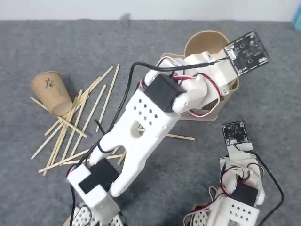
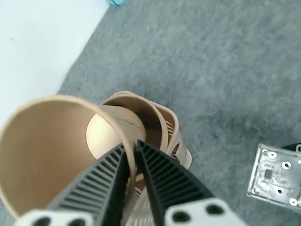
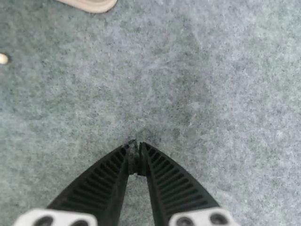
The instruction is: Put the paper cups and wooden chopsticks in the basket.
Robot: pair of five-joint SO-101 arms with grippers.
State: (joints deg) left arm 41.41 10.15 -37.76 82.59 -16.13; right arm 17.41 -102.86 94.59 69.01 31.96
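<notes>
My left gripper (image 2: 130, 147) is shut on the rim of a tan paper cup (image 2: 51, 150), one finger inside and one outside. It holds the cup (image 1: 206, 43) tilted above the pale slotted basket (image 2: 171, 134), at the far right of the table (image 1: 207, 113). A second paper cup (image 1: 51, 92) lies on its side at the far left. Several wooden chopsticks (image 1: 77, 125) lie scattered beside it, and one (image 1: 181, 137) rests near the basket. My right gripper (image 3: 138, 145) is shut on nothing, low over the grey carpet at the near right.
The left arm (image 1: 150, 117) stretches diagonally across the middle of the table. The right arm (image 1: 240, 188) stays at the near right, its camera board (image 2: 277, 181) below the basket. A white wall borders the carpet's far edge.
</notes>
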